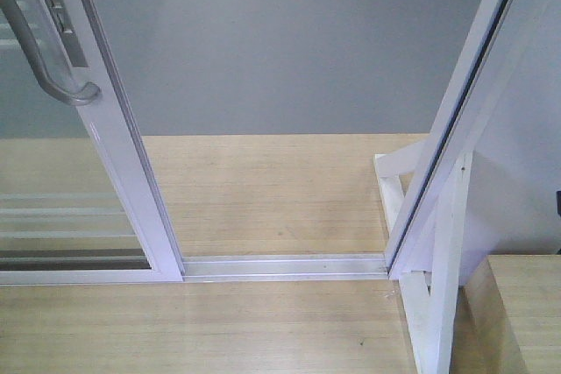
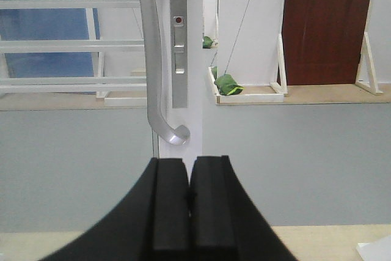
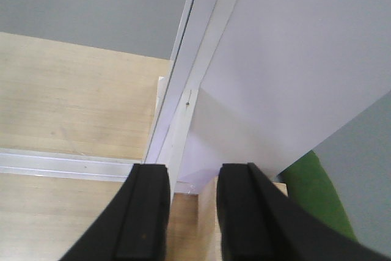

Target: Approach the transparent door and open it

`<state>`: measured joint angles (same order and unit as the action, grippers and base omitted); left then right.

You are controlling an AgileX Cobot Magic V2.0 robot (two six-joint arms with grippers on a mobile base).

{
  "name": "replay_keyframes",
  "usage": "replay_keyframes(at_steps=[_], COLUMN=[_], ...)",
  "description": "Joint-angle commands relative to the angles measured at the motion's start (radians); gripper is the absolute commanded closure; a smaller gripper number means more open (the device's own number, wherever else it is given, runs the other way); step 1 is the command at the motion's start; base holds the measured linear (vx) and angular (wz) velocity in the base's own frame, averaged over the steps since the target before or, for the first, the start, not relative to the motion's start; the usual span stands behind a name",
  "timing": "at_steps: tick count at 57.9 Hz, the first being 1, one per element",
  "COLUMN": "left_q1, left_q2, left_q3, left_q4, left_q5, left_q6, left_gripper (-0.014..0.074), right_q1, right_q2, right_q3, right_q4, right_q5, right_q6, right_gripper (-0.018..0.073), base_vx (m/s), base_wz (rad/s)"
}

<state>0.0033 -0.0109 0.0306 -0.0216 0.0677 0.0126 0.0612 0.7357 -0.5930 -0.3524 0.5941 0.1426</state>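
**A:** Neither pincer showed in the front view. What lay where?

**B:** At the left stood the transparent door, its white stile leaning up and away, with the curved pull handle at the upper left. It looked already slid left: a wide gap lay between that stile and the fixed frame post on the right, with the floor track running left to right between them.

**A:** And the left wrist view?

**B:** The left pincer had its black pads pressed together, gripping nothing. The handle stood straight ahead and above, long axis upright, hooked foot nearest the tips but clearly apart from them. Open room lay right of the stile.

**A:** The right wrist view?

**B:** The right pincer stood with pads apart, empty, over the frame post and the track's right end, well away from the handle.

**A:** So which arm?

**B:** The left, I judged; any further slide would go leftward along the track.
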Motion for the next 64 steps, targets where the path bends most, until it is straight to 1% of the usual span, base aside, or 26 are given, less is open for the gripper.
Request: replay_keyframes(at_steps=[1,9,13,14,15,19,24,28,30,33,38,39,41,44,48,52,64], left_q1=[-0.003,-0.003,-0.003,-0.003,-0.003,-0.003,-0.003,-0.003,-0.003,-0.003,-0.003,-0.003,-0.003,-0.003,-0.003,-0.003,-0.003], left_q2=[-0.002,-0.002,-0.002,-0.002,-0.002,-0.002,-0.002,-0.002,-0.002,-0.002,-0.002,-0.002,-0.002,-0.005,-0.003,-0.005,-0.005], left_q3=[0.013,0.013,0.013,0.013,0.013,0.013,0.013,0.013,0.013,0.013,0.013,0.013,0.013,0.013,0.013,0.013,0.013], left_q4=[-0.01,-0.01,-0.01,-0.01,-0.01,-0.01,-0.01,-0.01,-0.01,-0.01,-0.01,-0.01,-0.01,-0.01,-0.01,-0.01,-0.01], left_q5=[-0.076,-0.076,-0.076,-0.076,-0.076,-0.076,-0.076,-0.076,-0.076,-0.076,-0.076,-0.076,-0.076,-0.073,-0.068,-0.068,-0.068], left_q6=[0.0,0.0,0.0,0.0,0.0,0.0,0.0,0.0,0.0,0.0,0.0,0.0,0.0,0.0,0.0,0.0,0.0], left_gripper=[0.0604,0.0604,0.0604,0.0604,0.0604,0.0604,0.0604,0.0604,0.0604,0.0604,0.0604,0.0604,0.0604,0.0604,0.0604,0.0603,0.0603], right_q1=[-0.006,-0.006,-0.006,-0.006,-0.006,-0.006,-0.013,-0.044,-0.065,-0.095,-0.131,-0.136,-0.136,-0.131,-0.131,-0.131,-0.131], right_q2=[-0.047,-0.178,-0.261,-0.277,-0.302,-0.387,-0.485,-0.561,-0.598,-0.649,-0.747,-0.77,-0.765,-0.755,-0.764,-0.763,-0.763], right_q3=[0.012,0.14,0.231,0.248,0.272,0.349,0.432,0.495,0.523,0.559,0.63,0.632,0.626,0.627,0.627,0.627,0.627], right_q4=[-0.048,0.042,0.111,0.126,0.151,0.234,0.301,0.346,0.365,0.369,0.341,0.334,0.313,0.279,0.275,0.276,0.307], right_q5=[-0.085,-0.243,-0.366,-0.376,-0.416,-0.502,-0.594,-0.638,-0.648,-0.651,-0.651,-0.615,-0.569,-0.538,-0.501,-0.499,-0.497], right_q6=[-0.011,-0.026,-0.075,-0.08,-0.108,-0.186,-0.263,-0.269,-0.267,-0.262,-0.236,-0.218,-0.202,-0.168,-0.122,-0.099,-0.097], right_gripper=[0.0291,0.0428,0.0526,0.0536,0.0572,0.0573,0.0571,0.0571,0.0571,0.0571,0.0571,0.0571,0.057,0.0569,0.0568,0.0568,0.0568], base_vx=[0.0,0.0,0.0,0.0,0.0,0.0,0.0,0.0,0.0,0.0,0.0,0.0,0.0,0.0,0.0,0.0,0.0], base_wz=[0.0,0.0,0.0,0.0,0.0,0.0,0.0,0.0,0.0,0.0,0.0,0.0,0.0,0.0,0.0,0.0,0.0])
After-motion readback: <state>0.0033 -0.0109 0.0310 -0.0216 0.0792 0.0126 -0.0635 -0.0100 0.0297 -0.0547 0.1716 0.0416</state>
